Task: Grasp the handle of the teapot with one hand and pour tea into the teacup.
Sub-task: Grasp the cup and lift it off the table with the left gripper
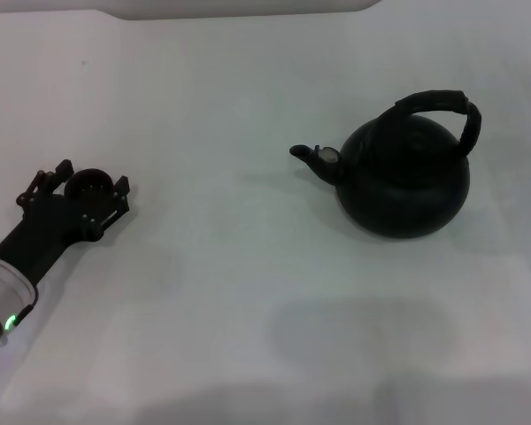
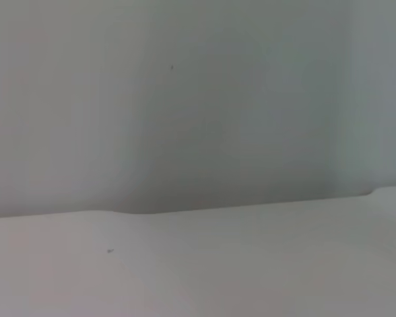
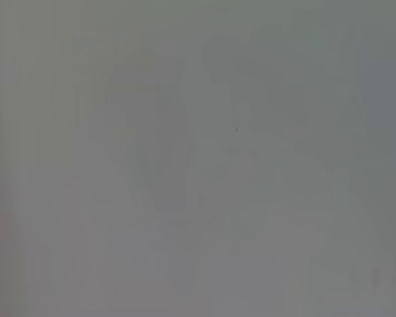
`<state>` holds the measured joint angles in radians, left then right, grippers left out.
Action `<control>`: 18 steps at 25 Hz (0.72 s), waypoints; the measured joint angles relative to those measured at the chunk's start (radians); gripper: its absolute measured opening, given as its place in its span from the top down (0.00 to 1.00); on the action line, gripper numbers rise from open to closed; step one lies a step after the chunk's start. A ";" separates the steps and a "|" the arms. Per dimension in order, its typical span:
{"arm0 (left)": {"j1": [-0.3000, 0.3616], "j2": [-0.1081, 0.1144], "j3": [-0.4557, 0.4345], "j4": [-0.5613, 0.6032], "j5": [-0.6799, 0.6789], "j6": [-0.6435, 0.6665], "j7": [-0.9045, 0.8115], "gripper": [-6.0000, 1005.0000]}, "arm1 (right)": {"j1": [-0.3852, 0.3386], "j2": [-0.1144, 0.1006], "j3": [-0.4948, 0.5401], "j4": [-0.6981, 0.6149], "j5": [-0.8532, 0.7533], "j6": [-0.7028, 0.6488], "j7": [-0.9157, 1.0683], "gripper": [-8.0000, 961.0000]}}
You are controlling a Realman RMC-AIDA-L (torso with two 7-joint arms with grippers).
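The left gripper (image 1: pixel 88 184), fingers open around the teacup (image 1: pixel 87 183), rests at the counter's (image 1: pixel 248 283) left, well apart from the teapot (image 1: pixel 403 181) on the right, whose spout (image 1: pixel 314 157) points toward it, handle (image 1: pixel 442 111) untouched; right arm unseen.

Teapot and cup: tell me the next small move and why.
Probably close the left gripper on the teacup. The teapot stands untouched on the table, spout toward the teacup, which sits between the fingers of the left gripper.
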<state>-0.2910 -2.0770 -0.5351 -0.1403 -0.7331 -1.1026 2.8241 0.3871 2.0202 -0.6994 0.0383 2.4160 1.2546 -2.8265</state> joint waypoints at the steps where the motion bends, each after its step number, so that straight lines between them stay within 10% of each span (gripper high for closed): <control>1: -0.002 0.000 0.001 0.003 0.000 0.000 0.000 0.12 | 0.001 0.000 0.000 0.000 0.000 0.000 0.000 0.32; 18: -0.009 0.000 0.001 0.005 0.022 0.011 0.000 0.12 | 0.003 0.000 0.000 0.000 0.000 0.000 0.001 0.32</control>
<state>-0.2998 -2.0773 -0.5338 -0.1350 -0.7115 -1.0912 2.8241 0.3896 2.0202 -0.6995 0.0383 2.4160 1.2547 -2.8255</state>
